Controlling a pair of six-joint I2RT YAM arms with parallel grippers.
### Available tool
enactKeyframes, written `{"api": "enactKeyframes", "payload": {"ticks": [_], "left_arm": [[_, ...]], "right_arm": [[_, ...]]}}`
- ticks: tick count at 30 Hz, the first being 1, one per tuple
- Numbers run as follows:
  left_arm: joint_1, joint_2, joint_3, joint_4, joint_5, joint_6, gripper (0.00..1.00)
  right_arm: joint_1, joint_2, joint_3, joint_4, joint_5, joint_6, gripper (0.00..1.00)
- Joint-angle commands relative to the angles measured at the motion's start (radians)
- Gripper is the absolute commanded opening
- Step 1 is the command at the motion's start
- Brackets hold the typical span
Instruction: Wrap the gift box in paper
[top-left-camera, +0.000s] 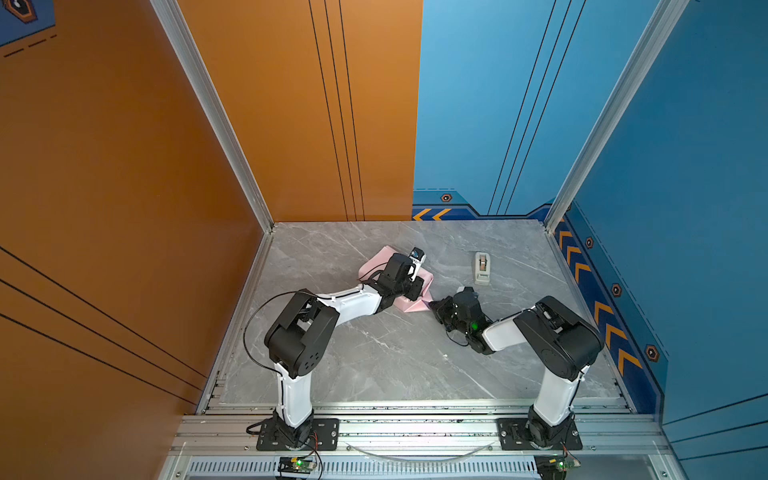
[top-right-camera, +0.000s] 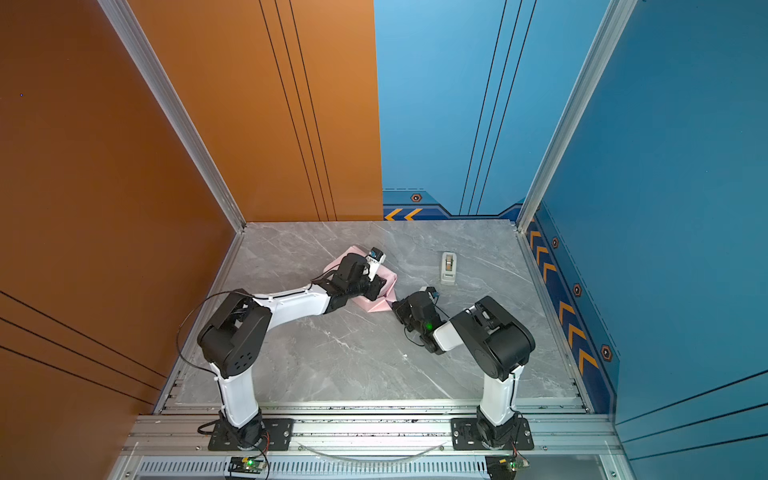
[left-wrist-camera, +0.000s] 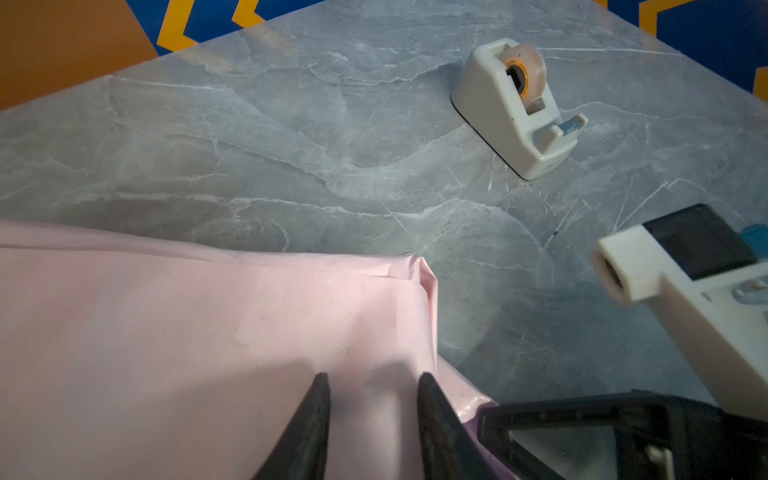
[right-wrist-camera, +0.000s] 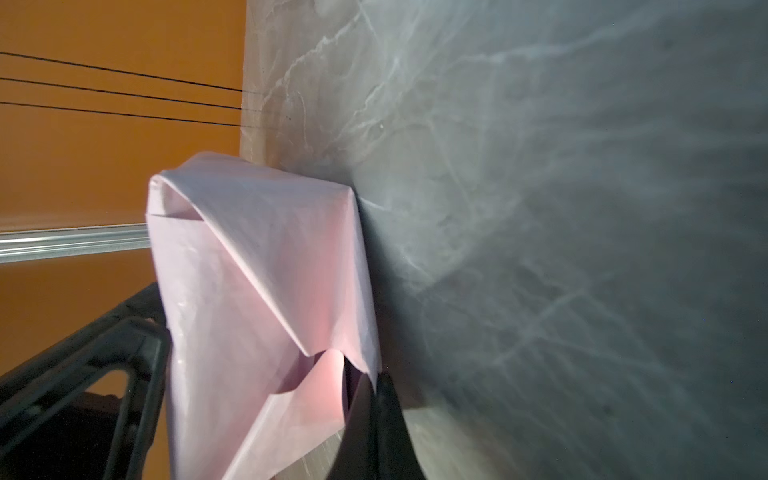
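The paper (top-left-camera: 374, 262) lies folded over a low square bulk left of the table's middle, pale pink face outward in both top views (top-right-camera: 345, 254). The gift box is hidden under it. My left gripper (left-wrist-camera: 374, 378) rests on top of the pink parcel near its right end, fingers apart and nothing between them. A lilac edge (left-wrist-camera: 473, 419) peeks out beside it. My right gripper (right-wrist-camera: 376, 384) is shut on the tip of a loose paper flap (right-wrist-camera: 266, 266) at the parcel's right end. That flap folds into a point, seen in a top view at the right gripper (top-left-camera: 434, 306).
A beige tape dispenser (top-left-camera: 482, 268) stands on the grey marble table (top-left-camera: 374, 365) behind the right arm, also in the left wrist view (left-wrist-camera: 519, 108). Orange and blue walls close in the table's left, back and right. An aluminium rail (top-left-camera: 415, 430) runs along the front.
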Motion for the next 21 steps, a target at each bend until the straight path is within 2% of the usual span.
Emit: {"api": "enactKeyframes", "payload": {"ticks": [1, 4, 7, 14, 18, 21], "left_arm": [[0.011, -0.070, 0.053, -0.093, -0.005, -0.001, 0.46], [0.047, -0.114, 0.086, -0.152, -0.006, -0.033, 0.55], [0.110, -0.140, 0.126, -0.237, 0.022, -0.098, 0.59], [0.267, -0.126, 0.173, -0.409, 0.068, -0.155, 0.60], [0.356, -0.065, 0.193, -0.436, 0.153, -0.183, 0.62], [0.388, -0.021, 0.200, -0.415, 0.215, -0.198, 0.62]], "right_arm": [[-0.012, -0.044, 0.023, -0.070, -0.019, -0.054, 0.00], [-0.018, -0.058, 0.027, -0.097, -0.027, -0.074, 0.00], [-0.024, -0.067, 0.029, -0.119, -0.031, -0.087, 0.00], [-0.037, -0.075, 0.030, -0.133, -0.047, -0.104, 0.00], [-0.042, -0.080, 0.035, -0.140, -0.056, -0.115, 0.00], [-0.049, -0.085, 0.041, -0.153, -0.066, -0.128, 0.00]]}}
